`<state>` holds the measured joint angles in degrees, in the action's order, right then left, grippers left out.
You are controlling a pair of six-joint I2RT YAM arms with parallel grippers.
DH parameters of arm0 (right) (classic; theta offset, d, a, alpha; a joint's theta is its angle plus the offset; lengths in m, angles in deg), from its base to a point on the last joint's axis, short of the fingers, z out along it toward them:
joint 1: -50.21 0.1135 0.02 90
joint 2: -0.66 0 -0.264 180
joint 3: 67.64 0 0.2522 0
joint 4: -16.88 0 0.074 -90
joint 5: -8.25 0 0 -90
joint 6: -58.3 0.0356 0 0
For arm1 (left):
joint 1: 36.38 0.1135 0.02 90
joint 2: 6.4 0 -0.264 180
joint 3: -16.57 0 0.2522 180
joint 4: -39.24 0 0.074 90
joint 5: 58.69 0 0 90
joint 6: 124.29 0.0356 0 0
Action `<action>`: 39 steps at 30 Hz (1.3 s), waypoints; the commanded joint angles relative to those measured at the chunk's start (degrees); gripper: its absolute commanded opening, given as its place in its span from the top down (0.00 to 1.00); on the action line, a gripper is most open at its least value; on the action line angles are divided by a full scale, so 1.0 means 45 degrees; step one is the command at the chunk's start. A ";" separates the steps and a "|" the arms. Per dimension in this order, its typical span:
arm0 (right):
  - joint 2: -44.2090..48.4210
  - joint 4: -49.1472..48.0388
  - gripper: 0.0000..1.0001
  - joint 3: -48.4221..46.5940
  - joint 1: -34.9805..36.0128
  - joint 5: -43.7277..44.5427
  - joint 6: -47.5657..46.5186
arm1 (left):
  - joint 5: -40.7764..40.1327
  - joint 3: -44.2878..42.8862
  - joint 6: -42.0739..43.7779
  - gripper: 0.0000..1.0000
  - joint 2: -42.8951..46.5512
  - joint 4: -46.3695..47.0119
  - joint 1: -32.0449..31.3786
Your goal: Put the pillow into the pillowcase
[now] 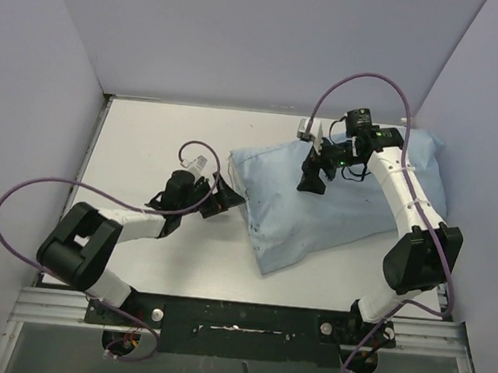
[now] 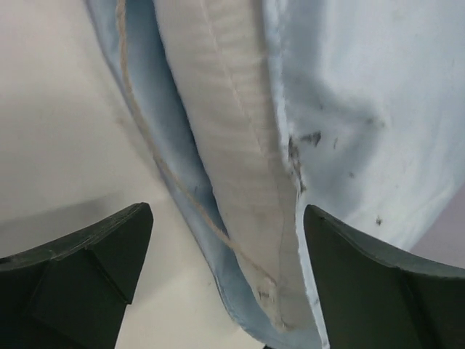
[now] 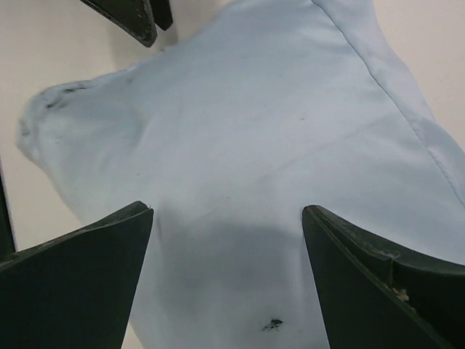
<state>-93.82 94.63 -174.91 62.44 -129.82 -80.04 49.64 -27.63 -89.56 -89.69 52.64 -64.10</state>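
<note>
your left gripper (image 1: 223, 198) is spread, one finger on each side of the pillowcase (image 1: 299, 217) mouth, pinching nothing. the pillow (image 2: 218, 145) is inside, its off-white edge showing at that left opening. your right gripper (image 1: 312, 180) is spread too, above the pillowcase top. the pillowcase lies on the table (image 1: 148, 143), right of centre.
</note>
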 commanded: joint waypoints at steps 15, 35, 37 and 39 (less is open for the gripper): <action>-0.1462 -0.1739 1.00 -0.2375 0.4070 -0.1036 0.1279 | 0.2458 -0.4012 -0.2562 0.52 -0.5516 0.6697 -0.0109; 0.0444 -0.0480 0.01 -0.1588 0.1213 0.2441 -0.0001 | 0.0863 -0.3174 0.2061 0.42 -0.0876 -0.2333 0.2244; 0.0324 -0.0744 0.02 -0.2394 0.0804 0.3673 0.0948 | 0.0331 -0.3559 0.2866 0.30 0.0305 -0.3216 0.2621; 0.0172 -0.1487 0.02 -0.3079 0.0153 0.5289 0.3144 | 0.0010 -0.3622 0.3286 0.16 0.1764 -0.3618 0.3102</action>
<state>-94.23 92.55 -182.28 66.70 -119.07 -75.87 54.20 -39.76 -83.81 -95.55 45.36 -53.55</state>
